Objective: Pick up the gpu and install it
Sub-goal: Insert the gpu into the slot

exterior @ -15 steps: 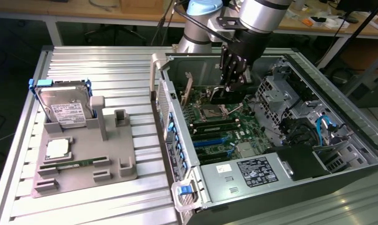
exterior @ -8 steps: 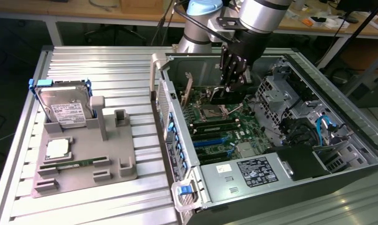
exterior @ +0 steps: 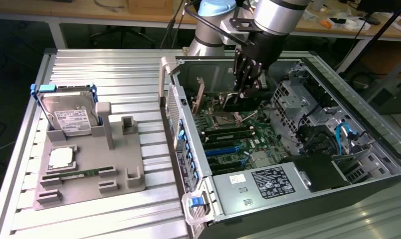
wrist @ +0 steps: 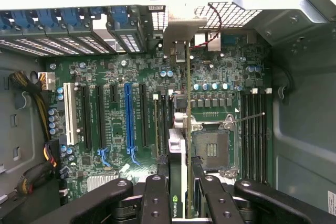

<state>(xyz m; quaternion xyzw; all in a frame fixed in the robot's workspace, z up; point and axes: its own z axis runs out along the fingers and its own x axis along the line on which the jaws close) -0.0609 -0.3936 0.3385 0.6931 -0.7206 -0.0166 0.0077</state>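
fingers (wrist: 156, 198) clamped on gpu (wrist: 177, 150), edge-on over motherboard (wrist: 113, 124)

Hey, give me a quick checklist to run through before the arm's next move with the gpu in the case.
1. Grip: ok, the gripper is shut on the gpu, held edge-on.
2. Place: ok, the card hangs inside the computer case over the motherboard.
3. Target slot: cannot tell; the card runs parallel to the blue slot, next to the CPU socket.
4. Blue slot free: ok, nothing in it.
5. Seated: cannot tell.
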